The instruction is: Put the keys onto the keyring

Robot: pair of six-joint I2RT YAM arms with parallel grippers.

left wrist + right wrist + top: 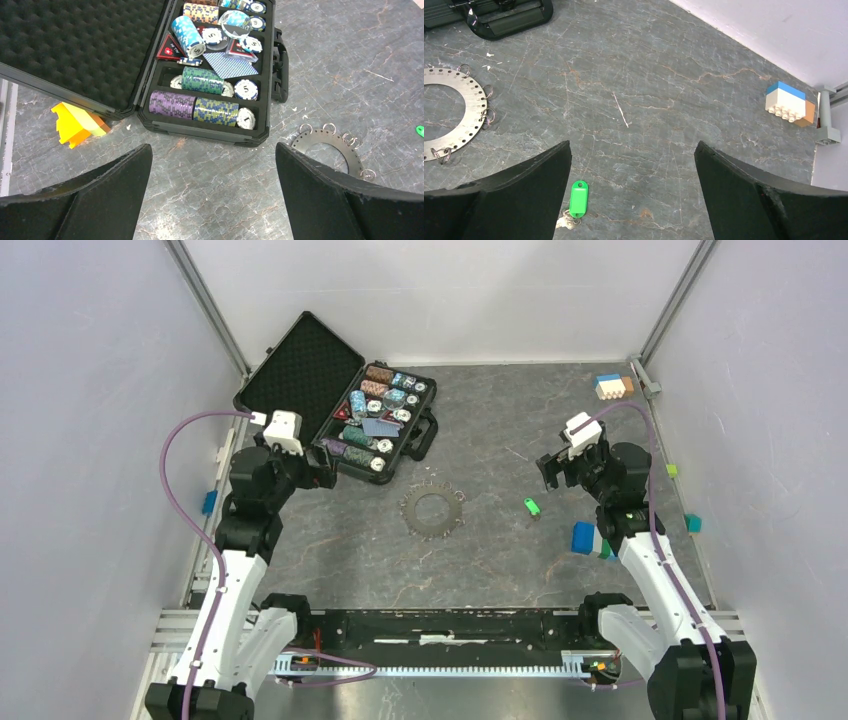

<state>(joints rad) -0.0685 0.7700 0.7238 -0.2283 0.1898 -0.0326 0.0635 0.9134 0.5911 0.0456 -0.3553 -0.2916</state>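
Robot lab enclosure: white walls (90, 440), aluminium posts (209, 308).

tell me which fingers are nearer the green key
Right. The right fingers hang open close by the green key; the left fingers are far off, beside the poker chip case.

Left pincer (212, 147) and right pincer (632, 143) both aloft, agape (each angled downward).

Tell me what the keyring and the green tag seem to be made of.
Keyring: probably flat sheet metal, steel or aluminium, matte pale grey, with a row of drilled holes and small wire loops on it. Green tag: likely moulded plastic, smooth and evenly bright, with silvery metal bits at its end.
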